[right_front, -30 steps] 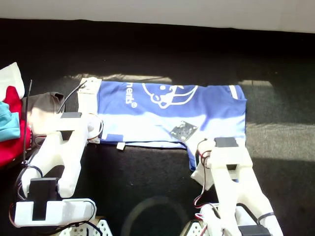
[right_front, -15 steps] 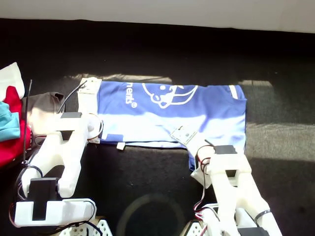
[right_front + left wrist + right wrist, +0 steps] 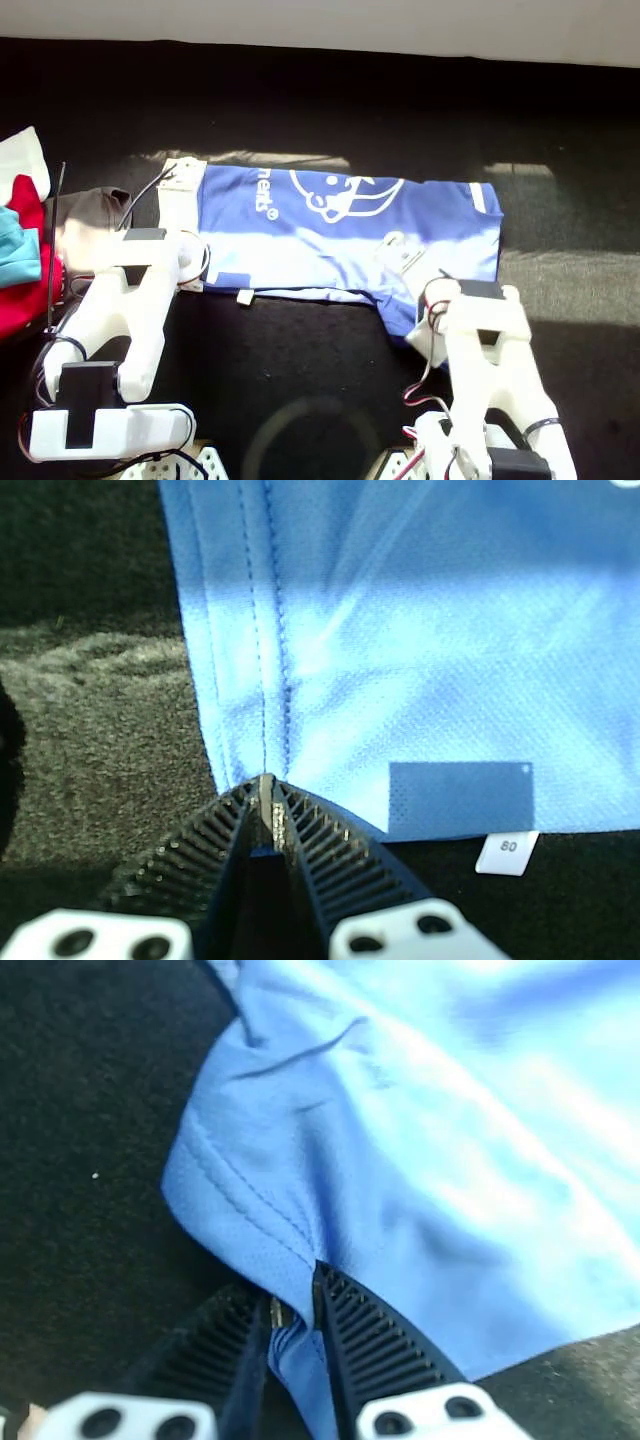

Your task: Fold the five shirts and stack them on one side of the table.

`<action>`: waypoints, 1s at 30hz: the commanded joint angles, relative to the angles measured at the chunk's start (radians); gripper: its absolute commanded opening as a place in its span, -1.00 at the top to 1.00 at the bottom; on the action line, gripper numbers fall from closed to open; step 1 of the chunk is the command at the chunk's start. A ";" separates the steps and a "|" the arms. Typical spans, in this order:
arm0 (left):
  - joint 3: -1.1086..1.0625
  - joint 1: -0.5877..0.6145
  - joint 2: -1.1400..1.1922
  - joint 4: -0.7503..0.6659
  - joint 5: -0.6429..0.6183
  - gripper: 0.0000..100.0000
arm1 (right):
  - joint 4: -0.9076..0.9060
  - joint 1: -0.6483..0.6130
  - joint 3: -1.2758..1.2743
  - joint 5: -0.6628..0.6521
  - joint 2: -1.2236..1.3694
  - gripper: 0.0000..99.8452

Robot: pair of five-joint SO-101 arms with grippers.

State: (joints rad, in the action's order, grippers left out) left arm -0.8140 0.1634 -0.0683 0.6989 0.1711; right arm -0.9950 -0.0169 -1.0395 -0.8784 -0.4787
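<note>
Blue shirt (image 3: 340, 235) is lying spread out on the black table (image 3: 300, 90), stretched between the two arms, with a white print (image 3: 345, 192) facing up on the half farther from the grippers.

Left gripper (image 3: 268, 792) is pinched shut on the hem corner at its end of the shirt. Its ribbed fingers (image 3: 330, 840) are pressed together, and the stitched edge runs straight away from the tips. Just off to one side of that gripper there's a darker square patch (image 3: 460, 798) on the fabric, plus a little white tag (image 3: 507, 852) poking past the hem onto the table.

Right gripper (image 3: 295, 1300) is clamped too. It's got a bunched bit of the shirt's edge squeezed between its fingers, and the cloth wrinkles up right ahead of the tips. From above, that corner sticks out toward the right arm's base, past the line of the rest of the hem.

On the outer side of the left arm, well apart from the right one, sits a pile of other clothes (image 3: 25, 240): red, teal, white and something greyish-brown.
</note>
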 commanded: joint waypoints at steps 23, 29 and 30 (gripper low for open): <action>0.012 0.001 0.012 -0.014 0.000 0.98 | -0.077 0.042 0.817 0.018 0.622 0.89; 0.012 0.001 0.012 -0.014 0.000 0.98 | -0.064 0.088 0.977 0.282 0.719 0.60; 0.012 -0.001 0.012 -0.014 0.000 0.98 | -0.064 0.093 1.001 0.331 0.728 0.60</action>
State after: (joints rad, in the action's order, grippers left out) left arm -0.8140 0.1634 -0.0683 0.6989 0.1711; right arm -1.0610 0.0552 -0.1373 -0.6713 0.2409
